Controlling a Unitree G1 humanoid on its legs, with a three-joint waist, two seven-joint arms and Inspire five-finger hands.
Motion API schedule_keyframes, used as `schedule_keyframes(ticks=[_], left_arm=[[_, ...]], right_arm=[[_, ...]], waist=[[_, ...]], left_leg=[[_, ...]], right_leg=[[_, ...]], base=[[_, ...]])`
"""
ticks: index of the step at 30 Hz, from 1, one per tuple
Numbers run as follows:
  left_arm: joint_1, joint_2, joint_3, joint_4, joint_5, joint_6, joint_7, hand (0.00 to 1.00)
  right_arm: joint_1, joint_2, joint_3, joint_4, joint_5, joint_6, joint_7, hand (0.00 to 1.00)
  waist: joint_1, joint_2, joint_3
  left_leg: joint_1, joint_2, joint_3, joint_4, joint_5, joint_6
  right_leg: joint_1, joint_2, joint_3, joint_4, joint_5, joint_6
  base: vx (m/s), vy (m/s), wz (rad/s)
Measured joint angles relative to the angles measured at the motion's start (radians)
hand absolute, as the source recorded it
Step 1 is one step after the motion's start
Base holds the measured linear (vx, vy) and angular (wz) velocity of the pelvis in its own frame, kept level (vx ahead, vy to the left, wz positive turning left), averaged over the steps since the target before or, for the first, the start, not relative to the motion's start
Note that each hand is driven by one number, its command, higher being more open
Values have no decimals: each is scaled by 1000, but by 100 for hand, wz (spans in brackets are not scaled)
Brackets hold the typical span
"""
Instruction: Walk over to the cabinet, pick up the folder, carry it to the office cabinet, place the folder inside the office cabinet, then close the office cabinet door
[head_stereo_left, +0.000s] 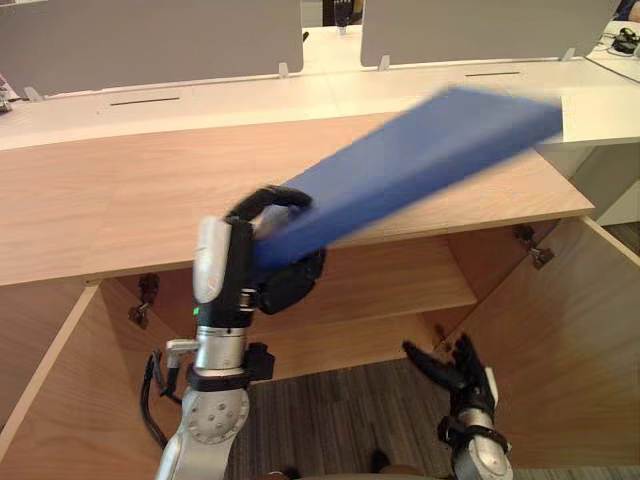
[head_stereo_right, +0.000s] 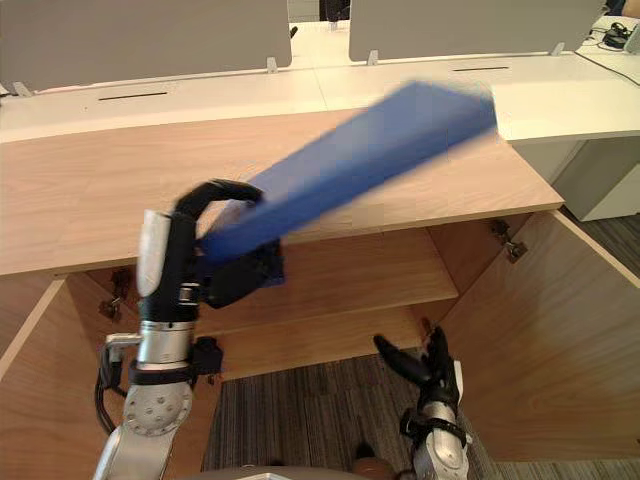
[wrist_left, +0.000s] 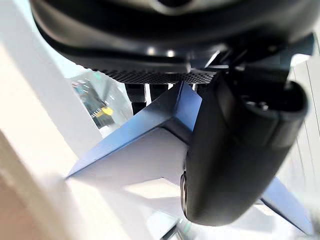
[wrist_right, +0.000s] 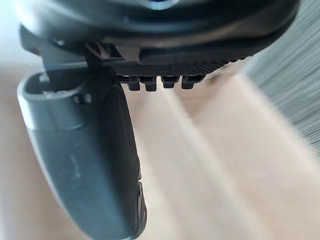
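Blue folder (head_stereo_left: 420, 160) slants up rightward from the left hand (head_stereo_left: 287, 281), fingers curled round its lower end.

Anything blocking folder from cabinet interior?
Both doors stand open. The folder, in the left hand, slants above the cabinet top, which lies between it and the shelf. The right hand hangs low before the opening.

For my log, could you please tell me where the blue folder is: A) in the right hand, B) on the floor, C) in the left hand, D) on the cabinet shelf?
C: the left hand is curled round the blue folder, tilted above the cabinet top.
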Motion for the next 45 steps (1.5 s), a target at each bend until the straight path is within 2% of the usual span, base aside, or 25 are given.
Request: schedule_keyframes(ticks=[5,10,13,17,20,25,30,31,36,38,44,45], left_arm=[[51,-44,74,-68,-287,-14,-8,0],[79,-59,74,-80,-600,-15,-112,0],[79,-53,66,-79,-754,-13,-190,0],[72,-44,36,-63,-879,-8,-268,0],[61,-18,-26,-8,-973,14,-353,0],[41,26,-108,31,-982,57,-435,0],[-4,39,-145,31,-1059,62,-498,0],[-19,46,-143,31,-1075,61,-510,0],[-22,60,-144,35,-1136,50,-525,0],[-22,72,-141,36,-1155,35,-525,0],[-15,84,-130,37,-1153,10,-525,0],[-11,81,-121,37,-1147,11,-525,100]], right_arm=[[54,12,-10,-316,118,-25,54,100],[9,9,-25,-494,241,-61,143,100],[-76,-28,-3,-506,281,-64,165,100],[-164,-84,51,-504,299,-64,179,100],[-268,-145,125,-477,321,-64,218,100],[-356,-197,181,-372,355,-63,246,100],[-372,-238,234,-284,431,-53,260,100],[-382,-250,254,-266,443,-44,269,0],[-428,-303,289,-225,483,-35,316,0],[-433,-345,301,-219,514,-28,350,0],[-433,-350,299,-220,515,-27,366,0],[-432,-336,296,-222,506,-24,366,0]], waist=[[-8,-5,13],[-11,-3,16],[-15,-2,18],[-6,1,20],[5,2,21],[6,10,26],[7,12,26],[7,14,25],[8,15,24],[19,15,24],[28,17,20],[28,17,19]], left_leg=[[12,-4,12,-17,11,8],[22,-5,23,-19,12,10],[26,-7,28,-20,11,12],[29,-12,29,-19,13,16],[29,-16,24,-20,17,21],[28,-22,14,-26,25,26],[28,-28,-2,-48,46,28],[28,-29,-7,-55,53,28],[29,-31,-28,-68,67,30],[31,-34,-34,-85,80,30],[32,-41,-53,-133,112,26],[35,-43,-56,-146,123,29]], right_leg=[[-5,0,9,0,7,5],[-5,1,20,0,22,10],[-5,1,23,0,35,13],[-2,-4,23,0,38,17],[1,-7,20,0,38,18],[3,-13,7,0,38,18],[3,-16,-9,0,38,18],[3,-17,-11,0,38,18],[8,-19,-29,0,39,20],[6,-20,-33,-1,40,22],[3,-22,-54,-16,54,24],[4,-23,-57,-18,55,24]], base=[[-14,-1,-9],[1,11,-6],[-32,18,-6],[-49,3,0],[-56,-22,4],[-43,-25,7],[-26,-26,11],[-24,-22,8],[-34,-30,14],[-42,-21,10],[-44,-17,10],[-45,-16,11]])
